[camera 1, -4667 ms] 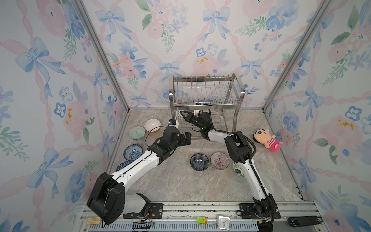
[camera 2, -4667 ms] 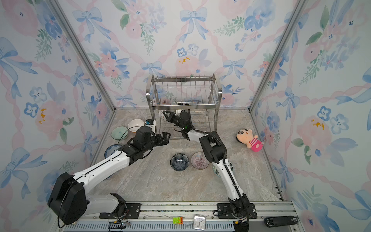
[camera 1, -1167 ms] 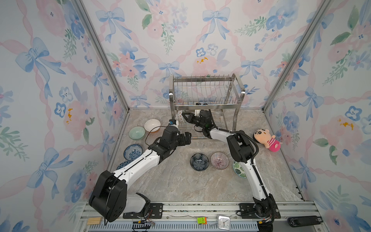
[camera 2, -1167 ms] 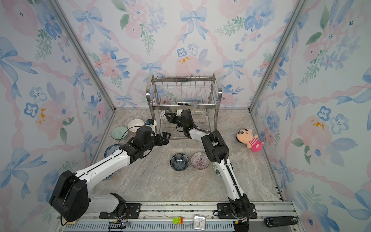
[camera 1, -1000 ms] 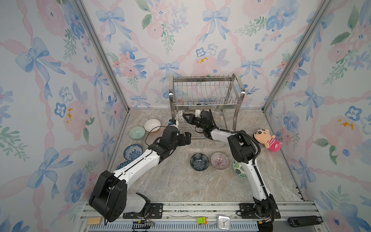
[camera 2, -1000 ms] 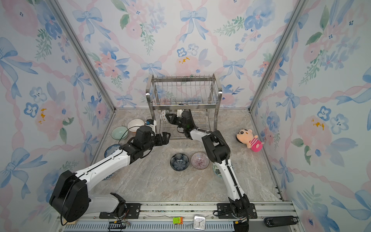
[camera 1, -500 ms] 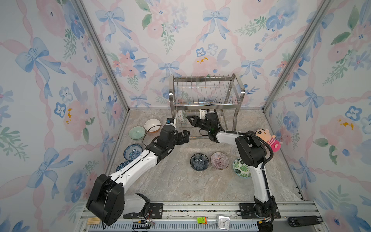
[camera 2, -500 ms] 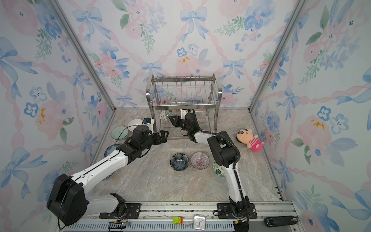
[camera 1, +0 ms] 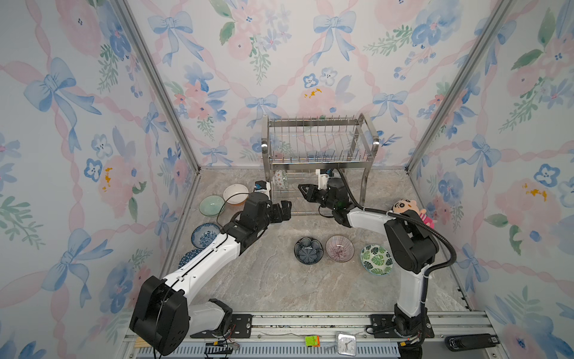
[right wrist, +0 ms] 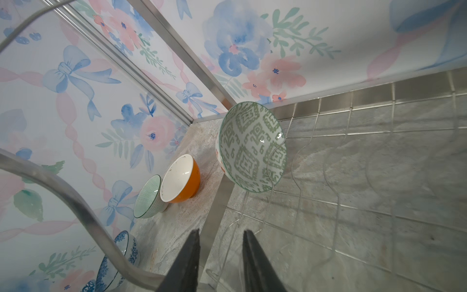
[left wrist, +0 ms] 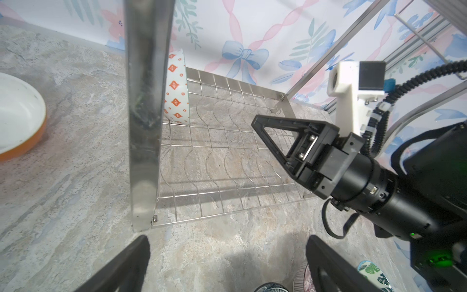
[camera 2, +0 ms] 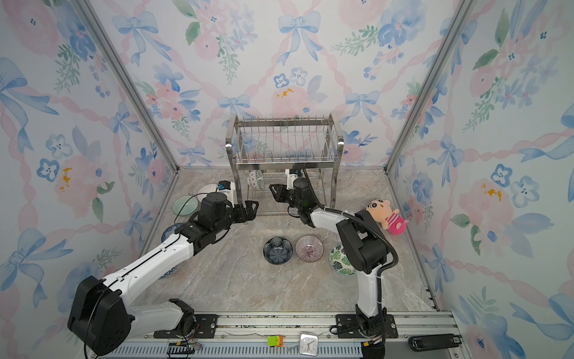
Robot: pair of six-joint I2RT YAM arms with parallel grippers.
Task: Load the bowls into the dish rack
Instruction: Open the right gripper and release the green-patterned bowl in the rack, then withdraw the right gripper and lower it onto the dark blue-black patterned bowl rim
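steel dish rack (camera 1: 266,167) now carries one green-patterned bowl (right wrist: 251,148), on edge at the left end of its lower tier. a second ago the right gripper (right wrist: 221,233) was right at it; now it has drawn back, jaws narrowly parted, empty. left gripper (left wrist: 227,240) hangs wide open by the rack's front left leg. seven bowls sit on the table (camera 1: 279,286): navy bowl (camera 1: 308,250), pink-striped bowl (camera 1: 339,248) and leaf bowl (camera 1: 376,259) in a row, four more bowls (camera 1: 211,205) at left.

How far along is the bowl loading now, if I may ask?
Done: one green-geometric ceramic bowl stands on edge on the lower tier of the steel wire dish rack. In hand: nothing; right gripper near it, jaws apart and empty; left gripper open. Left on the table: orange-and-white, pale green, blue floral, navy petal, pink-striped and green leaf bowls, plus a blue one half under the left arm.
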